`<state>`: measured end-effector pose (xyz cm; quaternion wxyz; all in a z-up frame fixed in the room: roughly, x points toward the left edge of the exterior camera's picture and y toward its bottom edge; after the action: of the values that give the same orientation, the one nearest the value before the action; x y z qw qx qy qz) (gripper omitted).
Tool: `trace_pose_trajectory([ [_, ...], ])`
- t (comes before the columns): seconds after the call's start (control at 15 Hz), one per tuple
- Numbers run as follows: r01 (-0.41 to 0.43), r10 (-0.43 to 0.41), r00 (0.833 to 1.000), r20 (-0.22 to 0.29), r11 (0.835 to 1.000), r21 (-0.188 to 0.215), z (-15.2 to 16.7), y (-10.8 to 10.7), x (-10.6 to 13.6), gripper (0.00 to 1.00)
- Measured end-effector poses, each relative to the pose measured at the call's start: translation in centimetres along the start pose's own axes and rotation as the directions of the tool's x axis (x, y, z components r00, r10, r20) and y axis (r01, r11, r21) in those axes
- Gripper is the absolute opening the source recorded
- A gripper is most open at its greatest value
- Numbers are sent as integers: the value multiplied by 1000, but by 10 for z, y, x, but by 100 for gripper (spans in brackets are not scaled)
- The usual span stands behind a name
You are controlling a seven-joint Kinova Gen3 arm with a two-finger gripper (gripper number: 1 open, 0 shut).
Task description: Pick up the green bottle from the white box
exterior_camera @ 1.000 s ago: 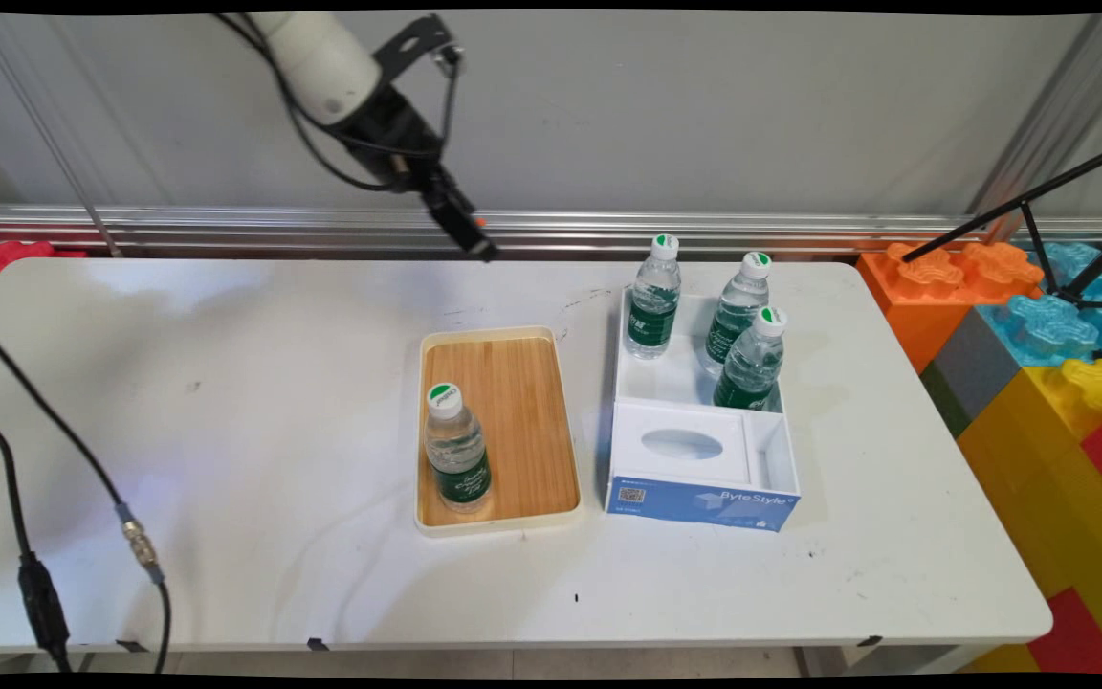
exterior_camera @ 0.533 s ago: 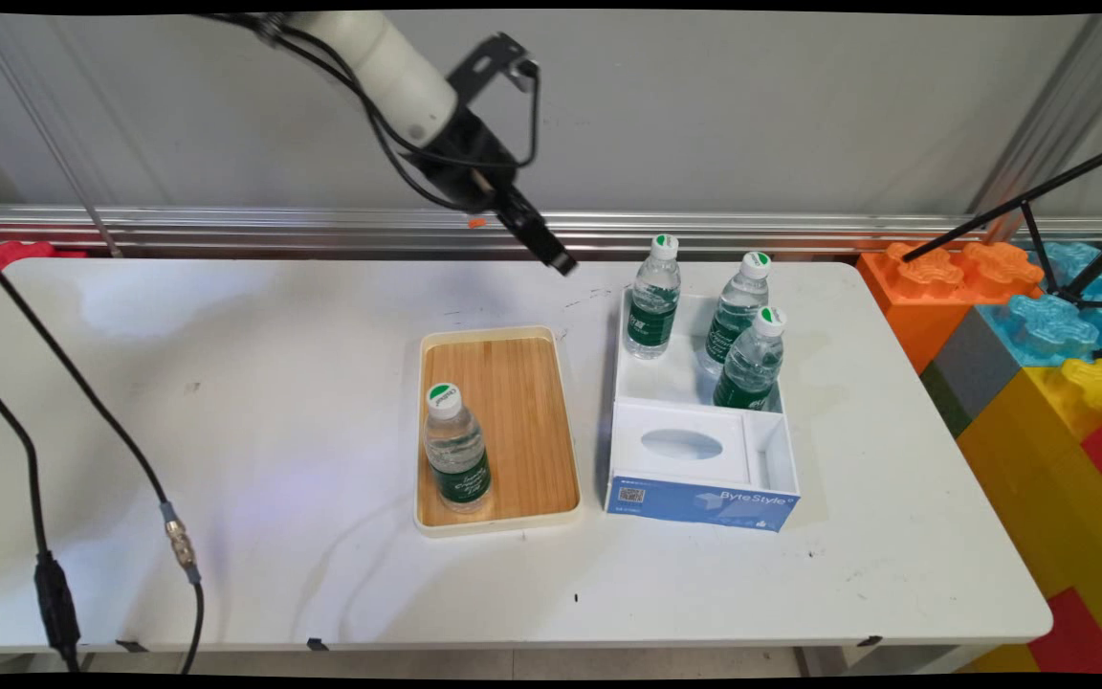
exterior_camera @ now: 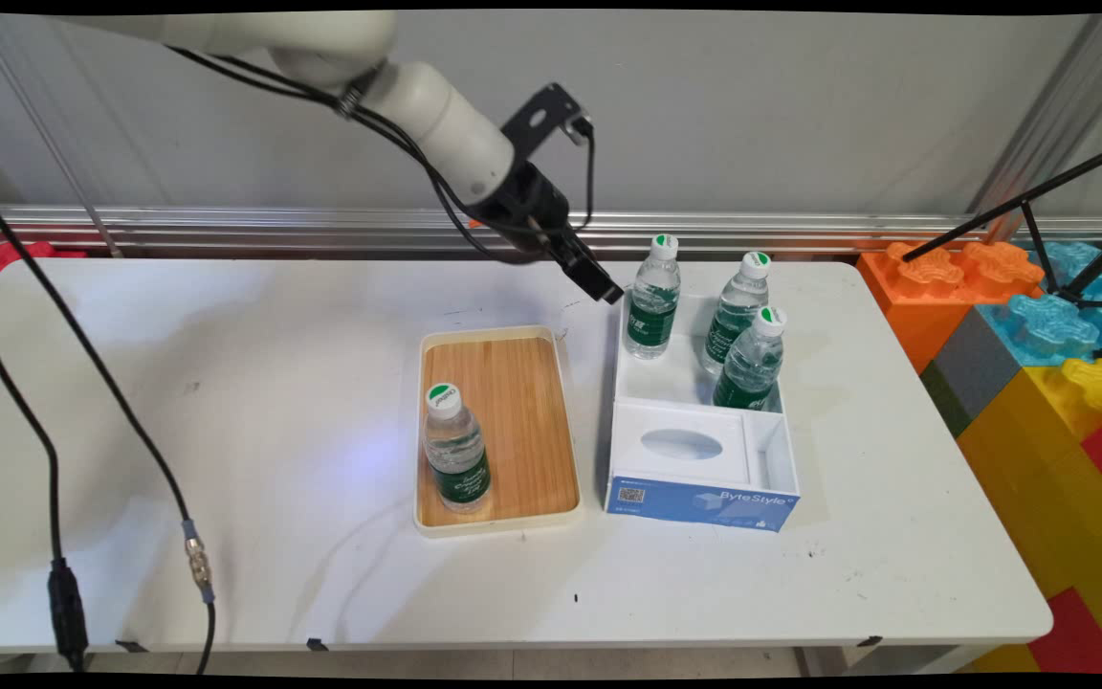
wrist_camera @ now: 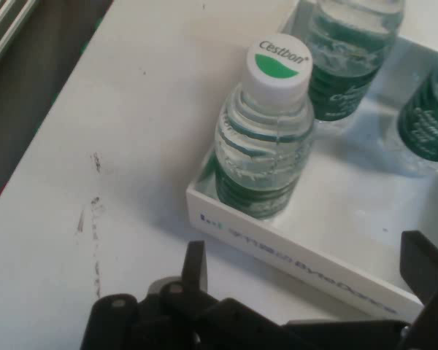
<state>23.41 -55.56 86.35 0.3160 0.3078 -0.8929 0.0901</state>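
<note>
My gripper (exterior_camera: 608, 287) hangs open in the air just left of the white box (exterior_camera: 681, 380), close to the back-left water bottle (exterior_camera: 654, 299). In the hand view that bottle (wrist_camera: 266, 146), with its white and green cap, stands in the box's corner (wrist_camera: 277, 244) ahead of my gripper (wrist_camera: 310, 273); one finger (wrist_camera: 195, 264) shows at the left and one at the right, with nothing between them. Two more bottles (exterior_camera: 738, 306) (exterior_camera: 752, 359) stand in the same box. A fourth bottle (exterior_camera: 456, 450) stands upright on the wooden tray (exterior_camera: 522, 421).
The box's blue front part holds a white insert with an oval hole (exterior_camera: 681, 444). Large coloured toy blocks (exterior_camera: 1039, 364) stand off the table's right end, with a black tripod (exterior_camera: 1058, 230) above them. Black cables (exterior_camera: 63, 383) hang at the left.
The arm has swung right and down, carrying the gripper from above the table's back edge to beside the back-left bottle in the box. The bottles, tray and box have stayed put.
</note>
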Motion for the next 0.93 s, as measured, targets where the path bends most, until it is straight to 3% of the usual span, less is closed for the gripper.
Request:
trace_pose_trajectory([
  [0.2, -13, 13, 1000, -7, 1000, 28, 27, 4, -2, 100],
  [0.4, -32, 35, 999, -39, 998, 60, 76, 14, 7, 100],
  [0.93, -57, 63, 996, -65, 995, 81, 101, 17, 14, 100],
])
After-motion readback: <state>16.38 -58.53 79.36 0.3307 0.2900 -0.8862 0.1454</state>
